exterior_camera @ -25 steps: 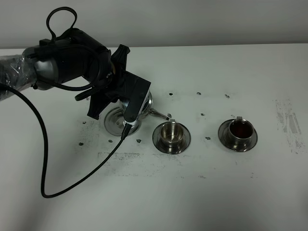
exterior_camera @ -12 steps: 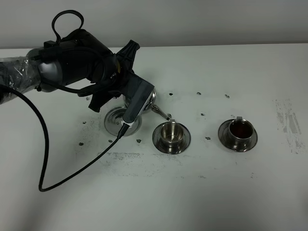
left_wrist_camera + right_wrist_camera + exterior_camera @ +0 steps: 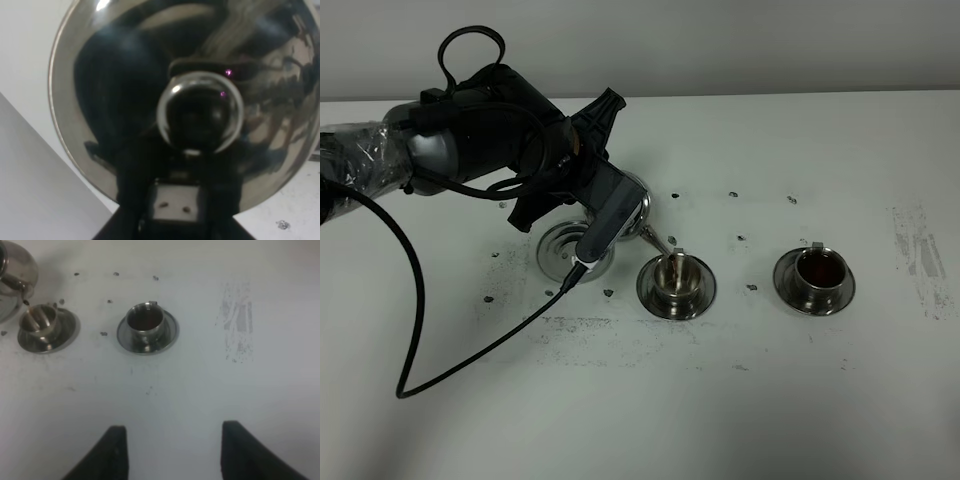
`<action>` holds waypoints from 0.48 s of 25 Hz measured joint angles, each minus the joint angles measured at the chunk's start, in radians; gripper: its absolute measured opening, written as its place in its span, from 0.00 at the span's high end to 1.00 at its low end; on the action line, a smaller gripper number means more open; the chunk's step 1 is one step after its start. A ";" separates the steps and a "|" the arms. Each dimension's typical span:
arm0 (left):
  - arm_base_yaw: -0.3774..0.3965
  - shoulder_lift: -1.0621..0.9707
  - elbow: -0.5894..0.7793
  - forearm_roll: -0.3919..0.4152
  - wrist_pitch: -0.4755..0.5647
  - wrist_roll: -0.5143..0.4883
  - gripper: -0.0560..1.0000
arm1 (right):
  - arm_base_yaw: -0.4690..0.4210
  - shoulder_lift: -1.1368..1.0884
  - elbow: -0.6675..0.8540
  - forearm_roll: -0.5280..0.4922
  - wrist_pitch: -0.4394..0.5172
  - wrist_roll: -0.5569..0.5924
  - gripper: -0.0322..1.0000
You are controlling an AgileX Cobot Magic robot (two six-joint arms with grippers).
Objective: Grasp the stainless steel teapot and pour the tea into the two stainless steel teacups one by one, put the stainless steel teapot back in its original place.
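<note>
The stainless steel teapot (image 3: 634, 207) hangs tilted above the table, my left gripper (image 3: 175, 202) shut on its handle. Its lid fills the left wrist view. The left arm (image 3: 490, 130) hides most of the pot from above. The spout (image 3: 655, 240) points down into the near teacup (image 3: 677, 278), and a thin thread of tea runs in. The other teacup (image 3: 813, 276) holds dark tea. Both cups stand on saucers. The original place, a bare round saucer (image 3: 558, 255), lies under the arm. My right gripper (image 3: 172, 440) hovers apart from the cups (image 3: 145, 320), holding nothing.
A black cable (image 3: 420, 330) loops from the left arm across the front left of the white table (image 3: 770, 400). Dark specks dot the surface around the cups. A grey scuffed patch (image 3: 920, 255) marks the far right. A wall runs behind the table.
My left arm has rolled further and shifted a little right, tipping the teapot more. The spout has come down to the near cup's rim and tea now flows. The right arm is still.
</note>
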State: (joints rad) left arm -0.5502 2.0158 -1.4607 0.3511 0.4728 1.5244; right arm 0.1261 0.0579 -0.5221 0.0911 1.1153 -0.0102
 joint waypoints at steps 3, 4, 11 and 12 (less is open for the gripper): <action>-0.001 0.000 0.000 0.000 -0.006 0.031 0.77 | 0.000 0.000 0.000 0.000 0.000 0.000 0.57; -0.002 0.000 0.000 0.001 -0.009 0.039 0.77 | 0.000 0.000 0.000 0.000 0.000 0.000 0.57; -0.011 0.000 0.000 0.014 -0.032 0.053 0.77 | 0.000 0.000 0.000 0.000 0.000 0.000 0.57; -0.011 0.000 0.000 0.027 -0.032 0.053 0.77 | 0.000 0.000 0.000 0.000 0.000 0.000 0.57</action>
State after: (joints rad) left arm -0.5614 2.0158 -1.4607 0.3780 0.4410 1.5772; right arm 0.1261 0.0579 -0.5221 0.0911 1.1153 -0.0102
